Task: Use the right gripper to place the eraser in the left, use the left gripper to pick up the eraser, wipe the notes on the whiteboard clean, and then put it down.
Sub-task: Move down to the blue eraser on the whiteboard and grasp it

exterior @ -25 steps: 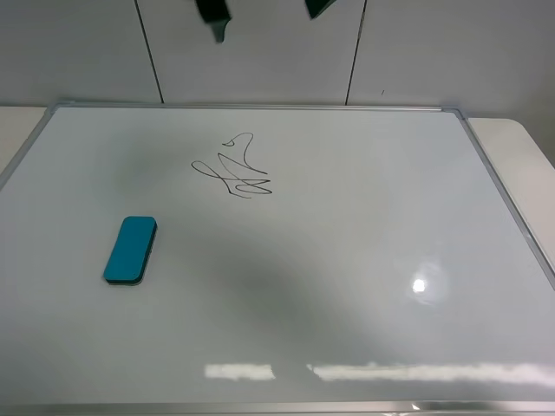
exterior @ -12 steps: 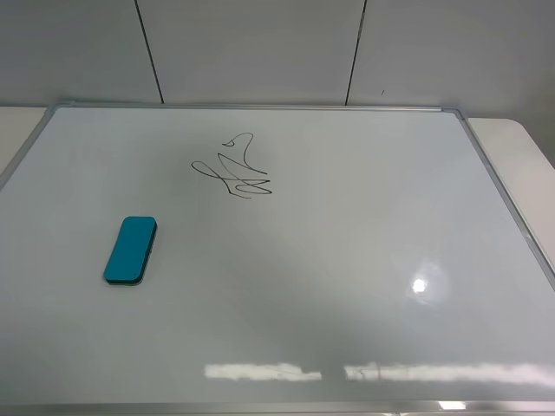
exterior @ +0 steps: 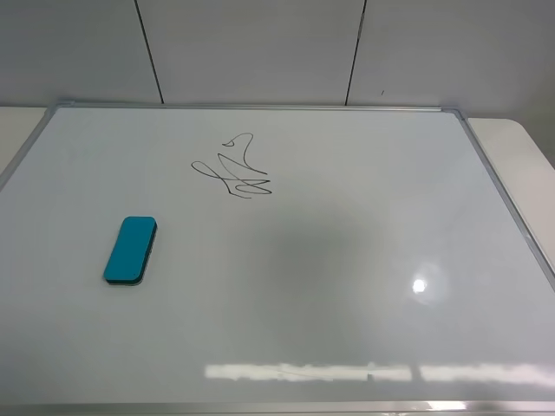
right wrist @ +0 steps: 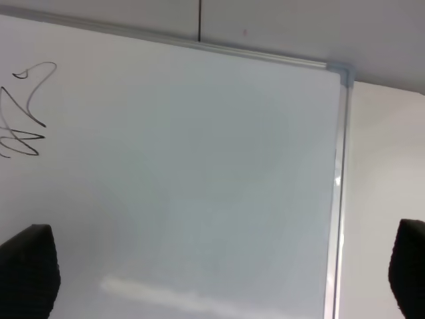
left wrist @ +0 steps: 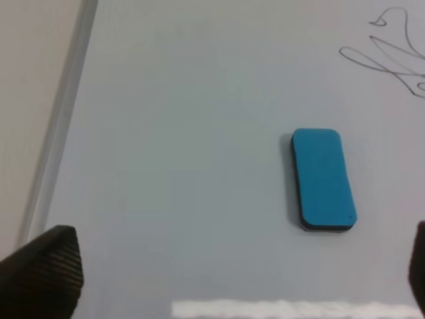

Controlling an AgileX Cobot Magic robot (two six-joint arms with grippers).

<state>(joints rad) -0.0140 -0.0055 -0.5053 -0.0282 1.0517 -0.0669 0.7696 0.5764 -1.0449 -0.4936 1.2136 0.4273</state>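
The whiteboard (exterior: 364,217) fills the exterior high view. The teal eraser (exterior: 130,250) lies flat on its left part, and the black scribbled notes (exterior: 234,166) sit above and to the right of it. Neither gripper shows in that view. In the left wrist view my left gripper (left wrist: 232,269) is open and hovers over the board (left wrist: 179,133), short of the eraser (left wrist: 323,178), with part of the notes (left wrist: 392,50) beyond. My right gripper (right wrist: 218,269) is open and empty over the board's far right part (right wrist: 199,166), with the notes (right wrist: 26,109) at the side.
A thin silver frame (exterior: 503,191) borders the board, with its far right corner (right wrist: 342,70) in the right wrist view. Pale tabletop (exterior: 520,147) shows beyond the frame. A grey panelled wall (exterior: 260,52) stands behind. A glare spot (exterior: 420,285) lies on the right.
Two dark shapes at the top edge of the exterior view a second ago have left the picture. The eraser and the notes have not moved.
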